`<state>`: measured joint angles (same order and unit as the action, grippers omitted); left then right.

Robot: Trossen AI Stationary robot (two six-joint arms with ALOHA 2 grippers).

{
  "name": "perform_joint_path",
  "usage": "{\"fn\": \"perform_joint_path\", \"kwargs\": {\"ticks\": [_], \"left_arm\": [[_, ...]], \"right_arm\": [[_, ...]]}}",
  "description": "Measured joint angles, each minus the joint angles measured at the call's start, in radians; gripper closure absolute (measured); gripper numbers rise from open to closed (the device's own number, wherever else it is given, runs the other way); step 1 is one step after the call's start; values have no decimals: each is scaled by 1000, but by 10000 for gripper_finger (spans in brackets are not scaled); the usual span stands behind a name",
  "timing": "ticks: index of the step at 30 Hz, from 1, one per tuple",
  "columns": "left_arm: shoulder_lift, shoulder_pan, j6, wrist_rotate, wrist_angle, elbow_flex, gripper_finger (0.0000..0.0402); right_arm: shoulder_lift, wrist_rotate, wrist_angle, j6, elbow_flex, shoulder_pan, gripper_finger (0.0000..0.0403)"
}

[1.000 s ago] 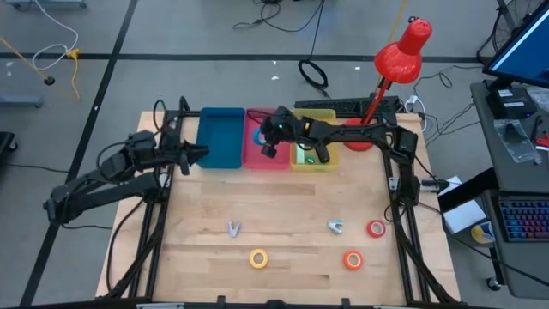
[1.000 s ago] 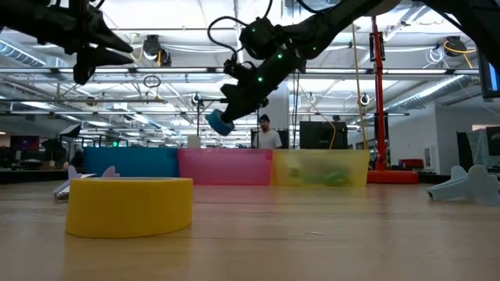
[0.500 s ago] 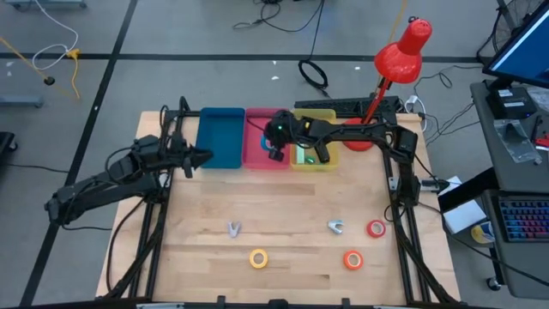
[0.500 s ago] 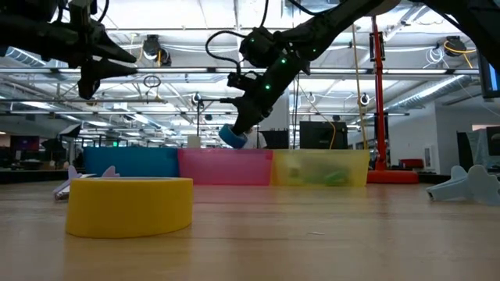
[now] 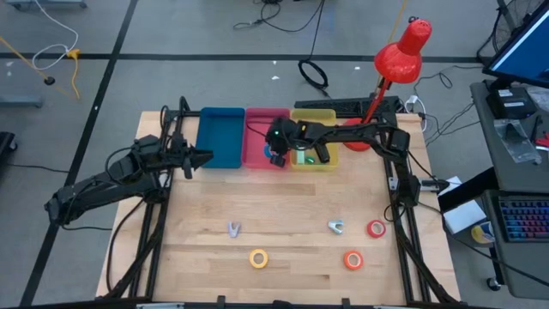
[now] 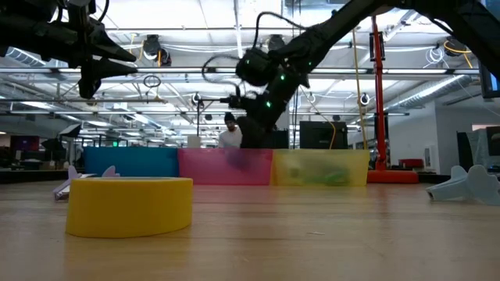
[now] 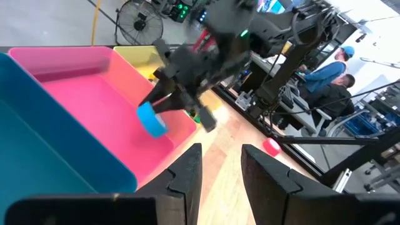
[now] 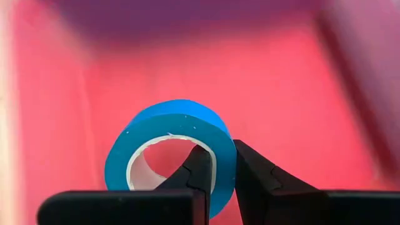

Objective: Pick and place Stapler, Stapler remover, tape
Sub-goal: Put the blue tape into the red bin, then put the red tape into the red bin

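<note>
Right now the right arm's fingers (image 8: 215, 172) pinch the wall of the blue tape (image 8: 170, 150), one finger inside the core hole and one outside. The roll hangs from them inside the pink bin (image 5: 264, 149), low over its floor; whether it touches the floor cannot be told. The left wrist view shows the same roll (image 7: 151, 119) held over the pink floor by the right gripper (image 7: 164, 107). From above, the right gripper (image 5: 276, 151) reaches leftward from its base at the far right of the table (image 5: 283, 215), crossing over the yellow bin (image 5: 319, 159).

The left fingers (image 7: 187, 172) stand a little apart with nothing between them. The left gripper (image 5: 193, 157) hovers at the far left of the table, just left of the blue bin (image 5: 220, 137), pointing toward the bins.

The three bins stand in a row along the far edge: blue at left, pink in the middle, yellow at right, with something green inside the yellow one.

On the near part of the table lie a yellow tape (image 5: 258, 257), an orange tape (image 5: 352, 259) to its right, and a red tape (image 5: 376, 228) farther right. Two small silvery pieces lie between them and the bins, one (image 5: 233, 228) to the left and one (image 5: 335, 227) to the right. A red lamp (image 5: 403, 50) stands at the far right corner.
</note>
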<state>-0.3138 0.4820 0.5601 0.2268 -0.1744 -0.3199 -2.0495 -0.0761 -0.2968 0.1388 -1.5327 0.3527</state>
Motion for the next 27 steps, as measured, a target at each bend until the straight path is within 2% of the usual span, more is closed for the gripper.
{"fn": "perform_joint_path", "kwargs": {"ticks": [17, 27], "left_arm": [[0, 0, 2, 0, 0, 0, 291], [0, 0, 11, 0, 0, 0, 291]], "right_arm": [[1, -5, 21, -7, 2, 1, 324], [1, -6, 23, -24, 2, 6, 267]]}}
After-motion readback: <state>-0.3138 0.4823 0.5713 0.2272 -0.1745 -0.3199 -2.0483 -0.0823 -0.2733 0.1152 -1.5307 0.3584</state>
